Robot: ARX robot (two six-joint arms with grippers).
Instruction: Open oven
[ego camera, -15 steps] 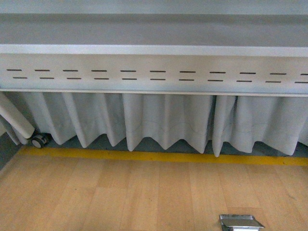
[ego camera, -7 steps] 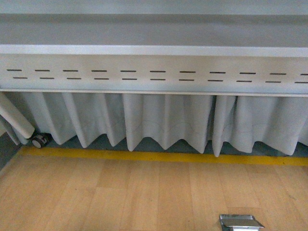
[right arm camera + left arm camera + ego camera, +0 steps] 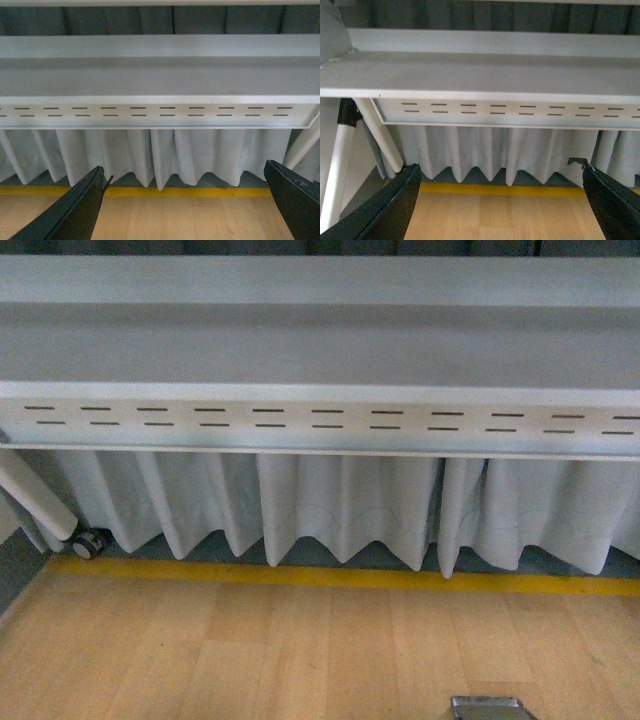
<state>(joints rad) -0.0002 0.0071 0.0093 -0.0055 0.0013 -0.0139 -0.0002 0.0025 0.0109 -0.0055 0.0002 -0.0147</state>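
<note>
Oven unseen; end effectors (image 3: 495,167) (image 3: 184,167) apparently agape

**Three cameras, one heading**

My body camera looks forward and somewhat down. The slotted panel (image 3: 320,418) crosses the upper part of the frame, the pleated curtain (image 3: 340,505) hangs mid-frame, and the yellow stripe (image 3: 330,577) and wood floor (image 3: 250,650) fill the bottom. Both wrist cameras face the same way from a similar distance, peering between the wide-spread fingers of my left gripper (image 3: 495,167) and right gripper (image 3: 186,170). All three share panel, curtain, stripe and floor.
</note>
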